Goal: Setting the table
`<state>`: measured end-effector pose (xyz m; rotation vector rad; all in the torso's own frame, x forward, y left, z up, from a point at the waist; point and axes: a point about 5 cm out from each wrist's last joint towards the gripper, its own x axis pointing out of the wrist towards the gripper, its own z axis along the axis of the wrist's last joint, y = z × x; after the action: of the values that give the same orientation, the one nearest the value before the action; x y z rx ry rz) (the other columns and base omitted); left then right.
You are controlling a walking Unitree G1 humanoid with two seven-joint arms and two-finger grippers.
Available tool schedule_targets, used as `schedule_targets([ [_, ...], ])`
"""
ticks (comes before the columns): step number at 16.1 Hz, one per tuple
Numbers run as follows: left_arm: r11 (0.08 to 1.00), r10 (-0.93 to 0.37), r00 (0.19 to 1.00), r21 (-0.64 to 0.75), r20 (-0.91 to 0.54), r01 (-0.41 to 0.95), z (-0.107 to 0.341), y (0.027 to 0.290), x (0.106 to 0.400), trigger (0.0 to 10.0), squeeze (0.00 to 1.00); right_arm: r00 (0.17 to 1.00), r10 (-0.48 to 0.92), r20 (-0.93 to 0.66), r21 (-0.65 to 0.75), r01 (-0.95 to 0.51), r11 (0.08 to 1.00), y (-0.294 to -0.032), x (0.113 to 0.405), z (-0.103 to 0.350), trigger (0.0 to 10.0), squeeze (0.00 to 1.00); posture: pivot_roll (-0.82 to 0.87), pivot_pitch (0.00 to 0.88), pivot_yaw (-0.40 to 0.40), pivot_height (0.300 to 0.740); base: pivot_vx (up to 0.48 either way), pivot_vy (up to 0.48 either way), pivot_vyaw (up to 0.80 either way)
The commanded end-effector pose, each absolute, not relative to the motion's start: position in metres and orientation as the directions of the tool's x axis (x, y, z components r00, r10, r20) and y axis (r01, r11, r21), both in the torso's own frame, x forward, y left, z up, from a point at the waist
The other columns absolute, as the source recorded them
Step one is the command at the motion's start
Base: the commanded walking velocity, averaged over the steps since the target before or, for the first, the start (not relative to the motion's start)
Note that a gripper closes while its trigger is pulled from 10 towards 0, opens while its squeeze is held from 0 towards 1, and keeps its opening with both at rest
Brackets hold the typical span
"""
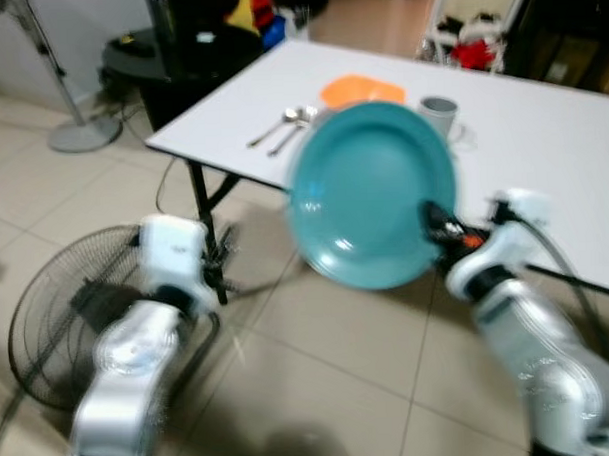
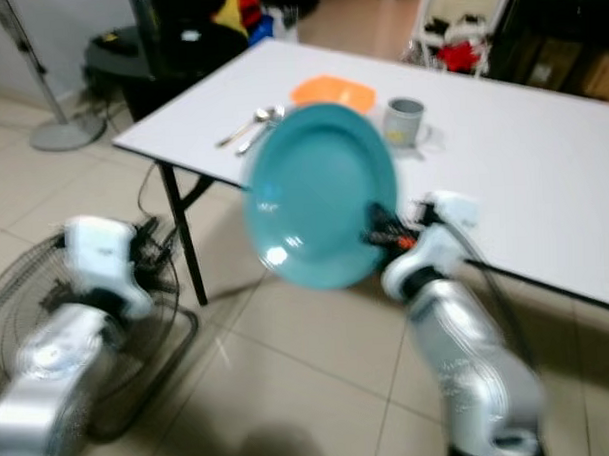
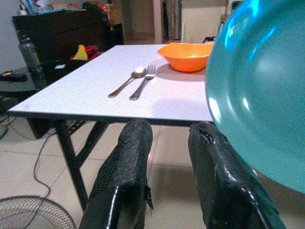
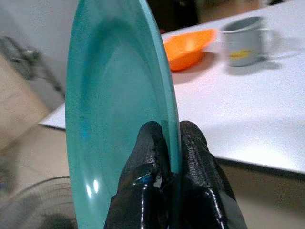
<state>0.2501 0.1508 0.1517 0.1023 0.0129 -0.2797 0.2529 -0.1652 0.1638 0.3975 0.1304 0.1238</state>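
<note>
My right gripper [image 4: 167,129] is shut on the right rim of a teal plate [image 1: 368,191]. It holds the plate tilted almost upright in the air, just before the near edge of the white table [image 1: 542,140]. On the table lie a spoon [image 1: 281,124] and a fork [image 3: 143,83] side by side. Beyond them sit an orange bowl [image 1: 360,88] and a grey mug [image 1: 441,113]. My left gripper [image 3: 169,131] is low at the left, short of the table, open with nothing between its fingers.
A floor fan [image 1: 47,317] lies on the tiles at my lower left, beside my left arm. The table's black leg [image 1: 199,207] and a cable are near it. A standing fan's base [image 1: 81,136] and dark furniture [image 1: 178,42] are at the far left.
</note>
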Motion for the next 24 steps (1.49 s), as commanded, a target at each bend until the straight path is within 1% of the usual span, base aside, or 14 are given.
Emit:
schedule_targets([
  [1, 0.963, -0.245, 0.969, 0.113, -0.024, 0.246, 0.154, 0.161, 0.250, 10.0, 0.00, 0.977, 0.205, -0.059, 0.424, -0.162, 0.891, -0.153, 0.257, 0.173, 10.0, 0.00, 0.13, 0.000, -0.008, 0.727, 0.304, 0.000, 0.00],
  [7, 0.965, -0.235, 0.972, 0.113, -0.027, 0.237, 0.154, 0.163, 0.248, 10.0, 0.00, 0.960, 0.265, -0.096, 0.477, -0.189, 0.858, -0.144, 0.260, 0.170, 10.0, 0.00, 0.14, 0.000, -0.015, 0.727, 0.345, 0.000, 0.00],
  [14, 0.968, -0.221, 0.975, 0.117, -0.027, 0.222, 0.155, 0.166, 0.247, 10.0, 0.00, 0.947, 0.299, -0.119, 0.492, -0.206, 0.846, -0.140, 0.264, 0.168, 10.0, 0.00, 0.16, 0.000, -0.027, 0.727, 0.359, 0.000, 0.00],
  [24, 0.963, -0.238, 0.971, 0.123, -0.033, 0.240, 0.156, 0.164, 0.247, 10.0, 0.00, 0.939, 0.315, -0.136, 0.512, -0.206, 0.834, -0.139, 0.262, 0.165, 10.0, 0.00, 0.15, 0.000, -0.015, 0.727, 0.360, 0.000, 0.00],
])
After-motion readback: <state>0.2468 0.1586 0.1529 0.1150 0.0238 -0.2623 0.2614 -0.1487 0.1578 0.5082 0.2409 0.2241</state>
